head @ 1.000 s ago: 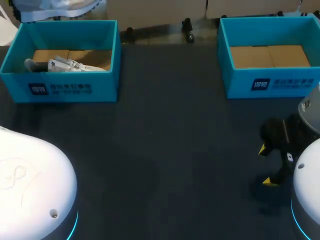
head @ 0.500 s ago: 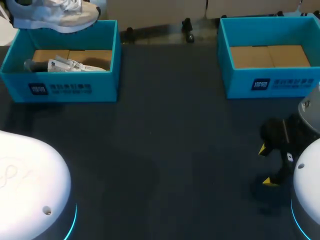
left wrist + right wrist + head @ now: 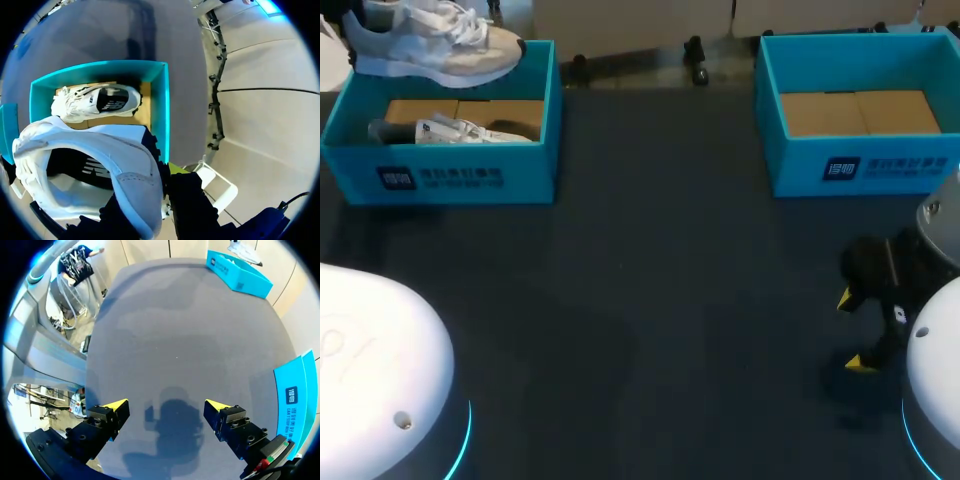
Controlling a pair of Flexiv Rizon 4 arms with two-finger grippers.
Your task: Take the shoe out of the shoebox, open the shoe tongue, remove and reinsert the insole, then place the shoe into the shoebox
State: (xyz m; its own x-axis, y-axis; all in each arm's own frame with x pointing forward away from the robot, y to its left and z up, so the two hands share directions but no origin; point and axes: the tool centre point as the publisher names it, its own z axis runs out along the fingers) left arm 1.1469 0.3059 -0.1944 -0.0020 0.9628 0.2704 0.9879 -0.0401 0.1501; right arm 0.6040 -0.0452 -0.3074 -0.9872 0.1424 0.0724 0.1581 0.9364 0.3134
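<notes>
The dark tabletop (image 3: 650,300) carries a teal shoebox (image 3: 164,110) under the left jaws and another box (image 3: 860,165) well apart from it. The shoe (image 3: 100,165) hangs above the shoebox in the left jaws, which appear clamped on its collar. Its long axis runs roughly along the shoebox. A second shoe (image 3: 95,100) lies inside, beneath the jaws. The right jaws stand wide over bare tabletop, far from the shoe, so the left arm is the nearer. The bare stretch between the boxes looks like room enough to set it down.
</notes>
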